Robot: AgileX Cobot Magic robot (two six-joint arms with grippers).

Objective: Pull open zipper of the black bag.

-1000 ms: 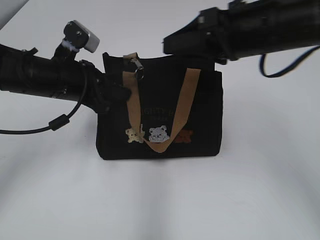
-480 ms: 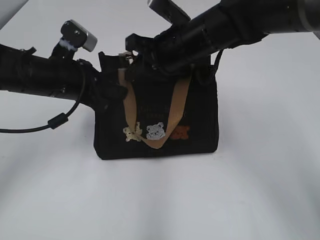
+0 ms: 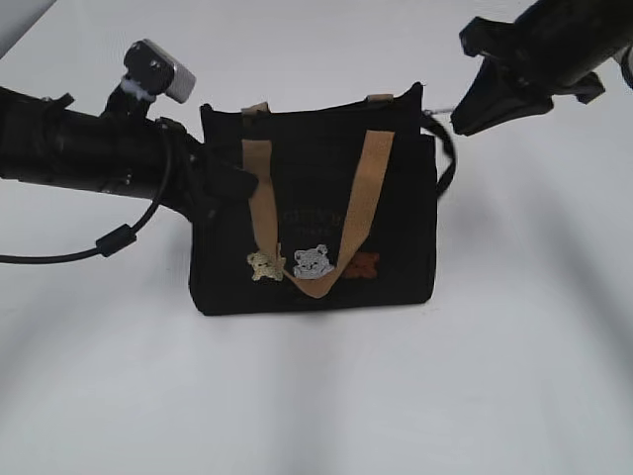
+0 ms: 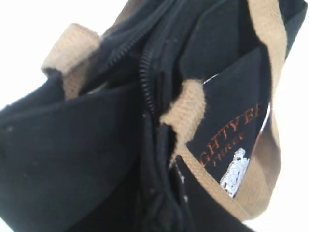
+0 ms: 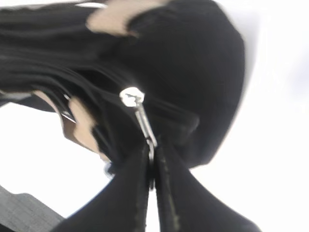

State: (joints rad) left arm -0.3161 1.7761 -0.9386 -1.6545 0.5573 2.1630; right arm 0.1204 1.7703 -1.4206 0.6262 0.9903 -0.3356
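Right gripper pinches the zipper pull at the black bag corner (left gripper clamps its side).

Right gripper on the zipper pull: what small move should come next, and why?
Probably let go. The right gripper is pinched on the silver pull, which already sits at the right end of the black bag, with the left gripper bracing the other end.

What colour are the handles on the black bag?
Tan handles; the exterior view shows them best.
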